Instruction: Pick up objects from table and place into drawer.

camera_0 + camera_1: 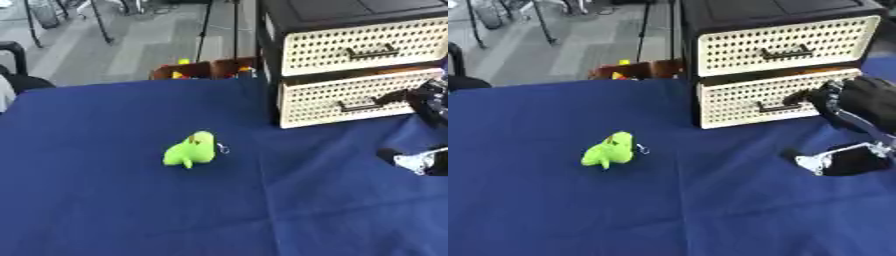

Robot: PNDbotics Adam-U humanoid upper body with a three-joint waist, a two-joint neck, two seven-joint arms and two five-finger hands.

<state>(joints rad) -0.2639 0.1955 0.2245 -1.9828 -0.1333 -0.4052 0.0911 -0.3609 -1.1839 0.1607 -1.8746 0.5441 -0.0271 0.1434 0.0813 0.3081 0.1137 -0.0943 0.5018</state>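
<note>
a dark blue cloth (114, 200) covers the whole table, creased down the middle. the green plush toy (191, 149) sits alone on it, well left of the 2-drawer cabinet (776, 60), whose lower drawer (776, 95) is pulled out slightly. the right hand (859, 100), black, is at that drawer's handle (779, 105); i cannot tell how its fingers are set. beyond the table lies grey floor (131, 45) with stand legs.

Grey plank floor (149, 45), black tripod legs (206, 30), blue-clothed table (131, 210) — a wooden box (206, 69) behind it
</note>
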